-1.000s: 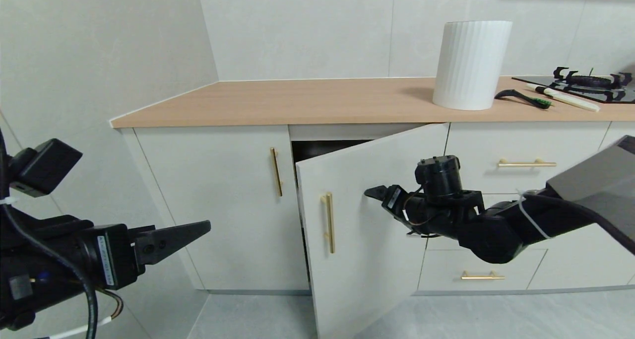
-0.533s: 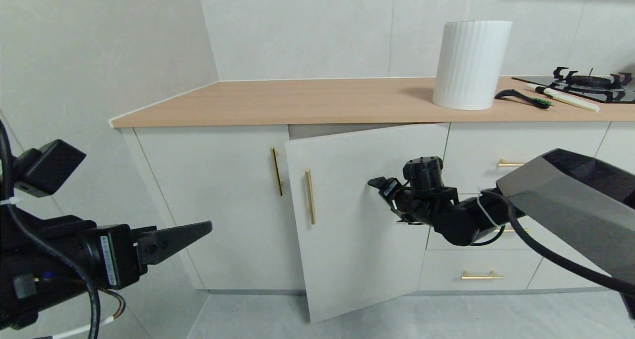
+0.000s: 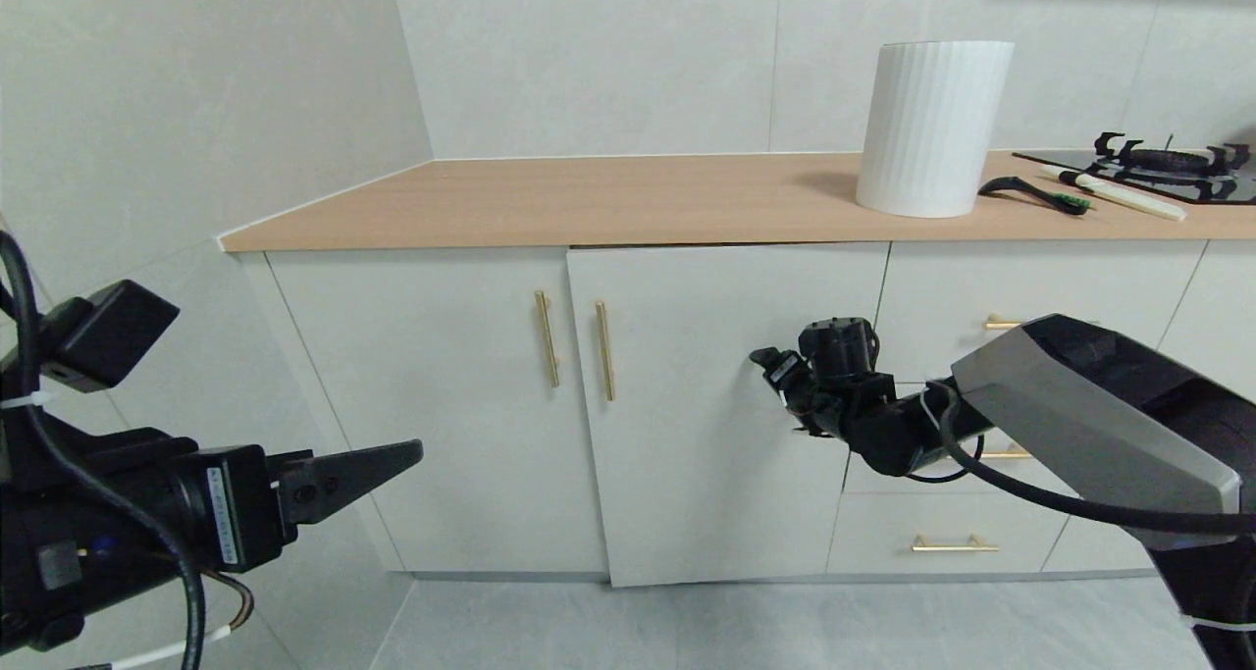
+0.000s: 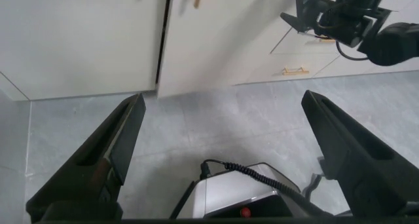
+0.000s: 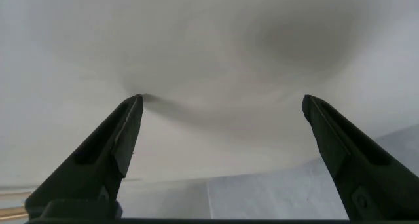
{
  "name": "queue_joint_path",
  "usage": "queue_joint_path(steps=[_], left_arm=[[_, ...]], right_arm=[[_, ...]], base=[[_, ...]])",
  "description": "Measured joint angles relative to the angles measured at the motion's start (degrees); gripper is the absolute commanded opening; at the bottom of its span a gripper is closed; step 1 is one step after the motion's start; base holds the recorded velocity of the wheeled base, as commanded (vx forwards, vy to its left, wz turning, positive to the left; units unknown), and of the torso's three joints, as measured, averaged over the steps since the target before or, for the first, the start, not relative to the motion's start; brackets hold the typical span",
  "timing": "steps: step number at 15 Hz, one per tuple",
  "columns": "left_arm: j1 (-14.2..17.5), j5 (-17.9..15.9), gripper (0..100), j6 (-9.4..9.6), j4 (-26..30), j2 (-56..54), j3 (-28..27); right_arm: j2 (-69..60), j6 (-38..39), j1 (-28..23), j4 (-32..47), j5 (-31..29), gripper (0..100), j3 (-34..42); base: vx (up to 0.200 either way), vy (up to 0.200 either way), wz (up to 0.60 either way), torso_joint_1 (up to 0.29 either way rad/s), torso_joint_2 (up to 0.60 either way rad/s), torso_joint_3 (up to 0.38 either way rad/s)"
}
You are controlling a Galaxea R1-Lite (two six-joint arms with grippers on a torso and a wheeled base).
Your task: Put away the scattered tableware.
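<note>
At the smooth flat cabinet door, right fingers wide; left fingers wide too.

A: Head view?
B: Looks forward and down from up high, square onto the cabinet door and the desk above it; far enough back to take in both arms.
A: Left wrist?
B: Rides behind the left end effector, faces down at the floor, low and well apart from the cabinet; catches the door's lower edge and, farther off, the right end effector.
A: Right wrist?
B: Peers out between its own fingers, very near the pale cabinet door.
A: Shared ground?
B: Cabinet front in all three; right end effector in head and left wrist views.
</note>
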Motion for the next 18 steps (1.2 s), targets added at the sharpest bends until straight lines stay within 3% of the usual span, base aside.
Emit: queue_joint_path(steps=[13,18], left_arm=[[0.00,0.01,100,-0.01,-0.10,0.04,0.00],[0.00,0.01,100,0.05,-0.18,-0.66,-0.09]], right_arm=[[2.24,-0.16,-1.57,0.59,-1.97,100,-2.34],[-6.17,-0.28,-0.30,-0.29,0.82,100,5.75]], base=[[0.000,0.000,0.00,0.000,0.00,0.000],[0.000,0.000,0.00,0.000,0.00,0.000]])
